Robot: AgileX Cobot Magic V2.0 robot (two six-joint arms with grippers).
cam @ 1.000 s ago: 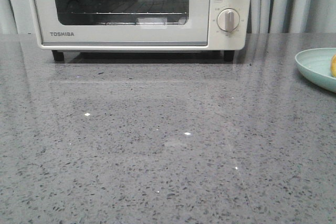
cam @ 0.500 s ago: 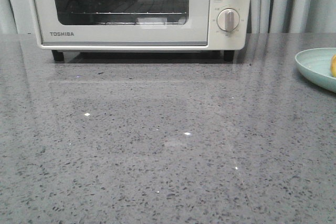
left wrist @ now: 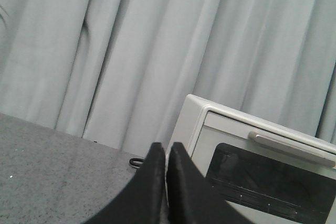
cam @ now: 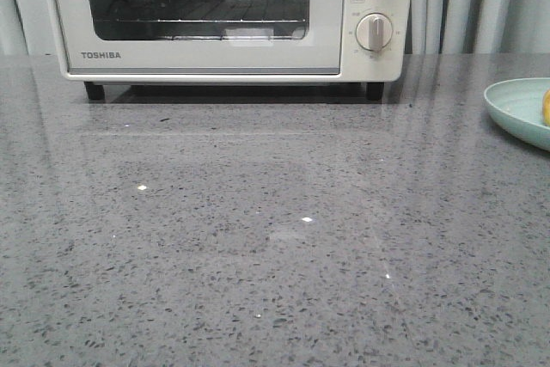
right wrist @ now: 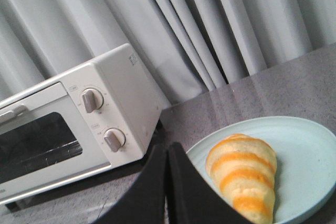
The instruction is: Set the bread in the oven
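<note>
From the front camera I see the oven standing at the far edge of the grey speckled countertop, its glass door shut, the wire rack visible through the window and 2 round dials stacked on its right side. Neither arm shows in that view. At the right edge of the counter sits a pale green plate, well apart from the oven, with only a sliver of yellow at the frame edge. My right wrist camera gives the better look: the bread lies on the plate, its orange-brown stripes running across it, nothing touching it. The right gripper hangs above the counter between the oven and the plate, its 2 black fingers pressed together with no gap and nothing between them. On the left wrist camera, the left gripper is likewise closed tight and empty, its fingers together, raised off the counter just beside the oven's left corner. I can see the door handle along the top of the door there, and a pale curtain hanging behind everything.
</note>
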